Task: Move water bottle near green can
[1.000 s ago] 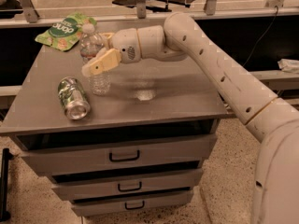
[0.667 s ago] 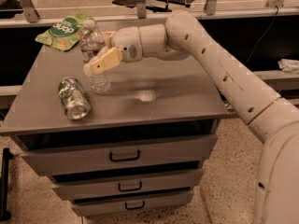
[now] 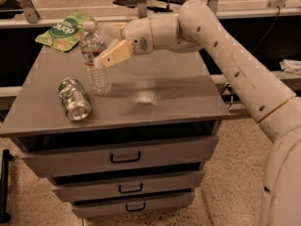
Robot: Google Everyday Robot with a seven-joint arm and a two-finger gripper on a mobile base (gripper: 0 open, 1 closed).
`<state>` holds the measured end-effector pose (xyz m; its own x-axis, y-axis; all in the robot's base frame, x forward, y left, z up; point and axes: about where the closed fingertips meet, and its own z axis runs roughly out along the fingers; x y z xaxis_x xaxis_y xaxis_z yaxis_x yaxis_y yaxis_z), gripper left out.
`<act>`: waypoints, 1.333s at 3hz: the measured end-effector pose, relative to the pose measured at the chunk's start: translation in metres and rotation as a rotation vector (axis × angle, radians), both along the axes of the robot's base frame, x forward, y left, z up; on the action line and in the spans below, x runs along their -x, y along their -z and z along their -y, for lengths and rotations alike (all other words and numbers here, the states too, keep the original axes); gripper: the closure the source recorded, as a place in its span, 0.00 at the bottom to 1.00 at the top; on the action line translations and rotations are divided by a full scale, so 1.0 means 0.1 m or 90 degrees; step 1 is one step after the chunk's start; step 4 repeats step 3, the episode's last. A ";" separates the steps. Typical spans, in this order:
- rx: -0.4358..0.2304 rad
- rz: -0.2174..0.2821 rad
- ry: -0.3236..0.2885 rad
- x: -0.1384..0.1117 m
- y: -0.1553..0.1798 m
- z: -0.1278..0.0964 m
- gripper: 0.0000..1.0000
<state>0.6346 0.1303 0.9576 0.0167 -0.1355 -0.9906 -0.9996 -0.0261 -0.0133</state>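
The water bottle (image 3: 95,62), clear with a white cap, stands upright on the grey cabinet top (image 3: 160,98), left of centre. My gripper (image 3: 102,46) reaches in from the right and is open by the water bottle at its upper body, one tan finger (image 3: 114,54) across its front and the other behind it. The green can (image 3: 74,99), green and white with silver ends, lies on its side just left of and in front of the bottle, a small gap apart.
A flat green snack bag (image 3: 63,29) lies at the back left corner. The cabinet has three drawers (image 3: 124,157) below its top. My arm (image 3: 235,60) spans the right side above the top. A ledge (image 3: 287,65) stands to the right.
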 end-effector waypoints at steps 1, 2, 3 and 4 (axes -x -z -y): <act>0.033 0.024 0.031 -0.21 -0.09 0.43 0.00; 0.043 0.048 0.073 -0.45 -0.24 0.95 0.00; 0.038 0.060 0.081 -0.49 -0.34 1.01 0.00; 0.038 0.060 0.081 -0.49 -0.34 1.01 0.00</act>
